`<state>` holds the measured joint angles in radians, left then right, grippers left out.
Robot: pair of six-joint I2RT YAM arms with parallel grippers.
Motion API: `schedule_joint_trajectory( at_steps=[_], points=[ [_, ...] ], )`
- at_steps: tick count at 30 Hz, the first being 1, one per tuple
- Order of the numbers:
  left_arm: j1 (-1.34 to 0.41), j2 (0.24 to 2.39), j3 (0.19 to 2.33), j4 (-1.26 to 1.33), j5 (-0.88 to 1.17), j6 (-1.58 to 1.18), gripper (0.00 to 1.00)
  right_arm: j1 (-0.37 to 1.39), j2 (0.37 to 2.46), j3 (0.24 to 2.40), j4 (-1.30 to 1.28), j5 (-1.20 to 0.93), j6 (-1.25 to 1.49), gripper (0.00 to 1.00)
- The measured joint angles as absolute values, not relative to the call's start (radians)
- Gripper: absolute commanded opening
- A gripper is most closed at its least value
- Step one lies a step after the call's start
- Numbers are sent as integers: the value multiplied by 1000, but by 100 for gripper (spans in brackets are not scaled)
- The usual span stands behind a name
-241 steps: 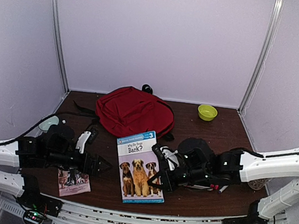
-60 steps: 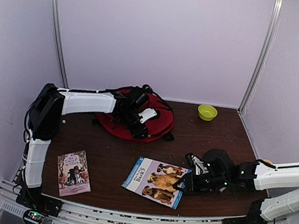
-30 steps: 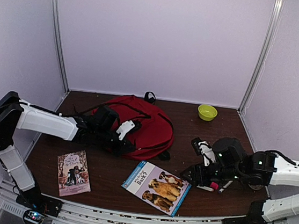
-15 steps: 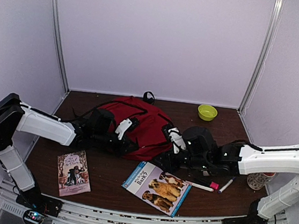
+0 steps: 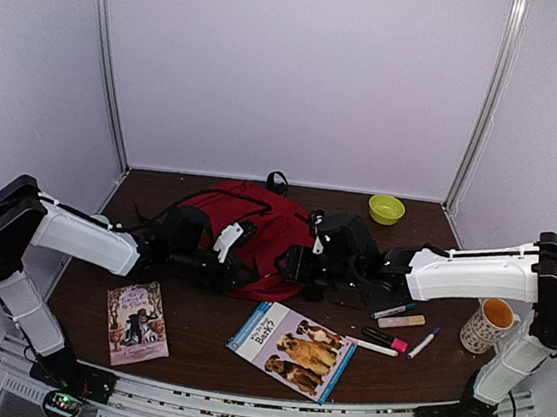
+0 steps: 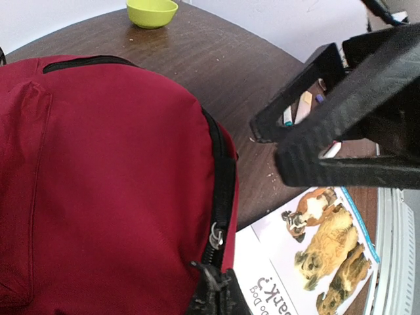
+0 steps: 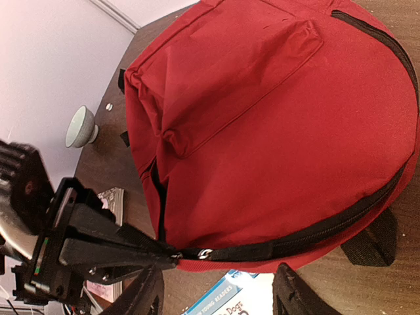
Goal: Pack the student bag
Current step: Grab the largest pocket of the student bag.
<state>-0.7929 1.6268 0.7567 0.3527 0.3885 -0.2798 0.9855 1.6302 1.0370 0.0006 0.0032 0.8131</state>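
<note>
Lying flat, student bag (image 5: 266, 225), top rearward.

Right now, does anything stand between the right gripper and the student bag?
Nothing visible does. The right gripper hangs open just off the student bag, at its zippered edge. The left gripper, shut on the zipper pull, sits off to the side, not in that gap.

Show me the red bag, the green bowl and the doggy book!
bag (image 5: 263, 223), top view, middle of its red fabric.
bowl (image 5: 386, 209), top view, its inside.
book (image 5: 293, 346), top view, dogs on its cover.
</note>
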Motion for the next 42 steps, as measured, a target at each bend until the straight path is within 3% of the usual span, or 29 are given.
schedule_joint_trajectory(
  at_steps=[31,37,42],
  points=[
    [-797,1627,742,392,412,-287,0,922,1747,1033,128,-66,955,52],
    [-805,1627,742,392,412,-287,0,920,1776,1033,153,-92,970,44],
    [-808,1627,742,392,412,-287,0,919,1789,1033,168,-113,977,28]
  ],
)
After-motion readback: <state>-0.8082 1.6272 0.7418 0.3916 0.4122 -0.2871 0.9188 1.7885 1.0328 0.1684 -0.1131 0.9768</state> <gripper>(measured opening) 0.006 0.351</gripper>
